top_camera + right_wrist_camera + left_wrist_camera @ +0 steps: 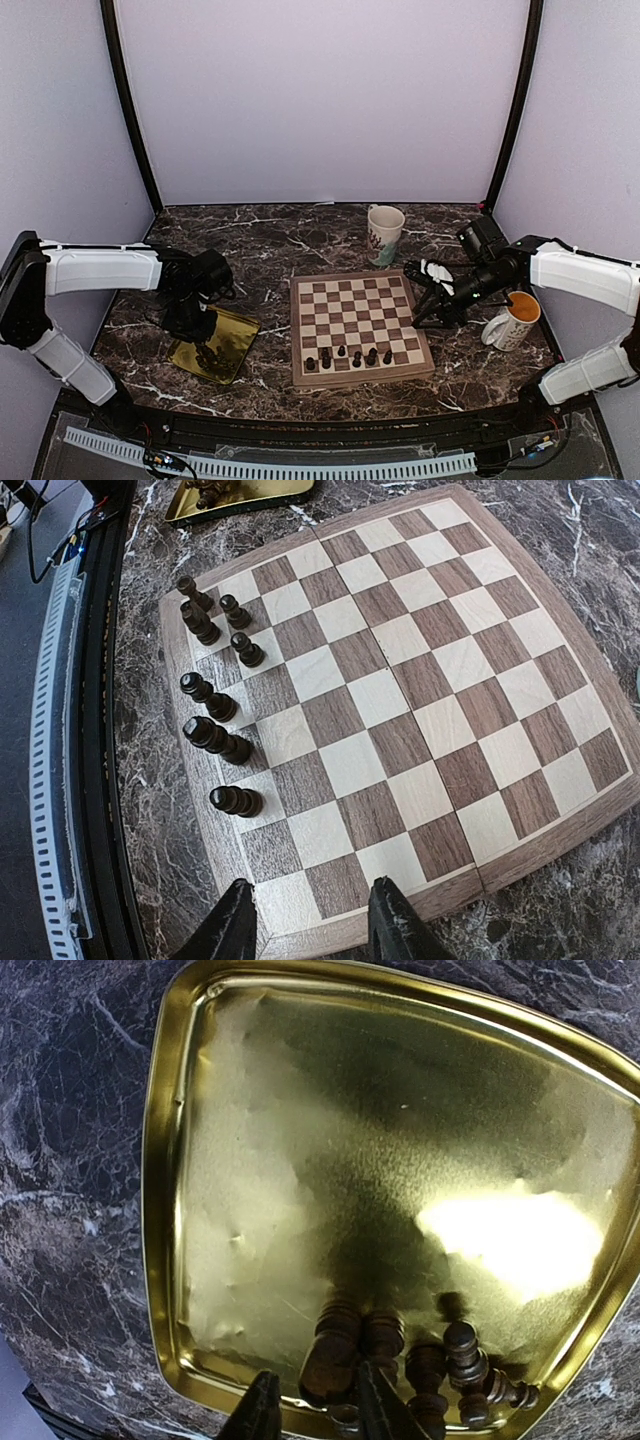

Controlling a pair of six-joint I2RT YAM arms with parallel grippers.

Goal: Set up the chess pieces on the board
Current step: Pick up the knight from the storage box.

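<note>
The board (360, 320) lies in the middle of the table. Several dark chess pieces (350, 357) stand along its near edge, and the right wrist view shows these pieces (215, 705) too. More chess pieces (450, 1360) lie heaped in a corner of the gold tray (300, 1160). My left gripper (318, 1405) reaches down into that corner, its fingers drawn in around one lying piece (335, 1355). My right gripper (312, 910) hovers open over the board's (400, 680) right edge with nothing between its fingers. In the top view the left gripper (205, 352) is over the tray (238, 335) and the right gripper (414, 298) is beside the board.
A white mug (385, 228) stands just behind the board. A second mug (513, 320) with orange inside stands right of the board, under my right arm. The table's near edge carries a black rail (95, 780).
</note>
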